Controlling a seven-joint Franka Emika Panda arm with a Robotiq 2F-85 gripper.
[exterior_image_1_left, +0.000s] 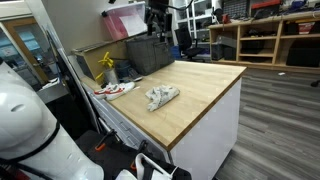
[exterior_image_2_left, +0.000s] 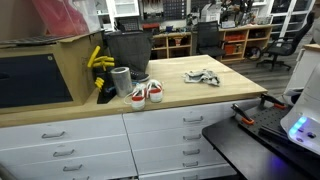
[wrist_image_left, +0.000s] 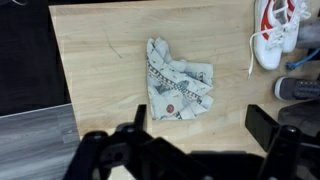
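Wooden butcher-block countertop under me, and a crumpled white patterned cloth lies near the middle of it. My pincer hangs right above the cloth, jaws spread all the way, gripping nothing. White-and-red sneakers sit apart from the cloth, off to one side.

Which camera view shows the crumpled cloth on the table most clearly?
The wrist view: the cloth lies mid-frame, seen from above, with its pattern clear. In both exterior views it is only a small pale heap.
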